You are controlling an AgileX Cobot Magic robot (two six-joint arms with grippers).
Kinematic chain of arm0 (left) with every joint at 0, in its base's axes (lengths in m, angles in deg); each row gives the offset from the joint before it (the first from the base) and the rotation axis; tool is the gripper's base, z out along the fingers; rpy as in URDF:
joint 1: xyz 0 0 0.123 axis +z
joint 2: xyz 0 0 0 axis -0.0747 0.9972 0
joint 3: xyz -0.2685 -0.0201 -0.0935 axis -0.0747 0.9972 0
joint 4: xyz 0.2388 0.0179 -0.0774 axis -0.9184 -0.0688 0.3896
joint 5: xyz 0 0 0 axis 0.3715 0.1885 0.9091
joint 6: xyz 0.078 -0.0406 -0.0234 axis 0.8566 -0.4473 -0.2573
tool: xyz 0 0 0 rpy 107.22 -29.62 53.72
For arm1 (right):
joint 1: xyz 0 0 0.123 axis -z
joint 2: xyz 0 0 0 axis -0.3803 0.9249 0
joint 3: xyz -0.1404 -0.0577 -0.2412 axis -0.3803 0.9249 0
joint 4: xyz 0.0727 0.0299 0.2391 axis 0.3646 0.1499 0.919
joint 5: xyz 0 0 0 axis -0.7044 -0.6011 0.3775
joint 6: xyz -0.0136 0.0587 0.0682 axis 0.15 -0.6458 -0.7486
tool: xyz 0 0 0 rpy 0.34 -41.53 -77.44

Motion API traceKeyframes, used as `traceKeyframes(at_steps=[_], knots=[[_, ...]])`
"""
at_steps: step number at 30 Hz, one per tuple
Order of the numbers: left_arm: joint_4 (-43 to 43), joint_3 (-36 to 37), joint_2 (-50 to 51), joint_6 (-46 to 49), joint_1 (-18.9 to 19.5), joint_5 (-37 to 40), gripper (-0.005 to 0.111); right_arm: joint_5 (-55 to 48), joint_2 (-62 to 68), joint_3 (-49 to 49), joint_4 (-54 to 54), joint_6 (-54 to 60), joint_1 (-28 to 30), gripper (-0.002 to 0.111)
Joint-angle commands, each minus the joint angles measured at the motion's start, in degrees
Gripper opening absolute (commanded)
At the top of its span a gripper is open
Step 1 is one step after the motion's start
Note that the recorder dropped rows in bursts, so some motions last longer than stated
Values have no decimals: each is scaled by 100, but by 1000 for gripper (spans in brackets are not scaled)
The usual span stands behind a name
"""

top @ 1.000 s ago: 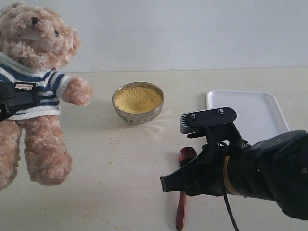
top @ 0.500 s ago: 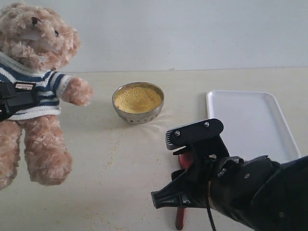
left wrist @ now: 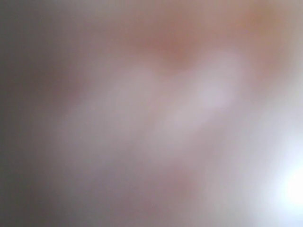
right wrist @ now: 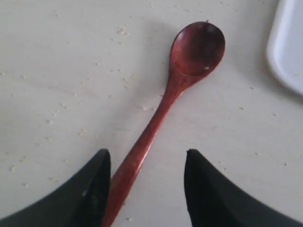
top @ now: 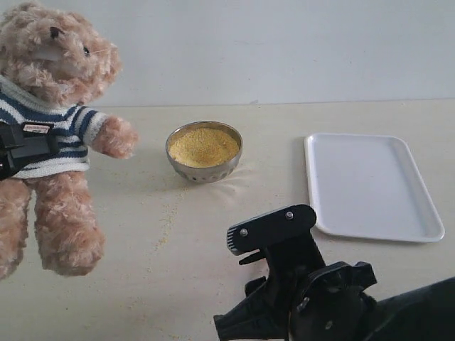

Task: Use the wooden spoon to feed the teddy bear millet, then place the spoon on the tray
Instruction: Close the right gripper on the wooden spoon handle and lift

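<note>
The teddy bear [top: 53, 92] is upright at the far left, and my left gripper [top: 21, 145] is pressed to its striped shirt, seemingly shut on it. The left wrist view is only a blur. Millet [top: 204, 145] fills the steel bowl [top: 206, 170] in the middle. The wooden spoon [right wrist: 189, 56] lies flat on the table. My right gripper [right wrist: 146, 151] is open just above it, its handle running between the fingers, close to one of them. In the exterior view the right arm [top: 291, 284] hides the spoon. The white tray [top: 370, 185] lies empty at right.
Stray millet grains [top: 167, 220] are scattered on the beige table between the bear and the bowl and around the spoon. A corner of the tray [right wrist: 289, 47] shows beside the spoon's bowl. A pale wall rises behind the table.
My right arm has moved toward the near edge and lower, now covering the spoon in the exterior view. The bear and left gripper have stayed put.
</note>
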Motion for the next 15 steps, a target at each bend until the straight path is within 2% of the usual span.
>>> traceKeyframes(at_steps=[1, 6, 15], knots=[[113, -14, -18, 44, -11, 79, 5, -164, 10, -56, 138, -9, -143, 49], [113, -14, -18, 44, -11, 79, 5, 102, 525, -105, 225, -9, -143, 49], [113, -14, -18, 42, -11, 136, 5, -155, 597, -105, 482, -9, 56, 49]])
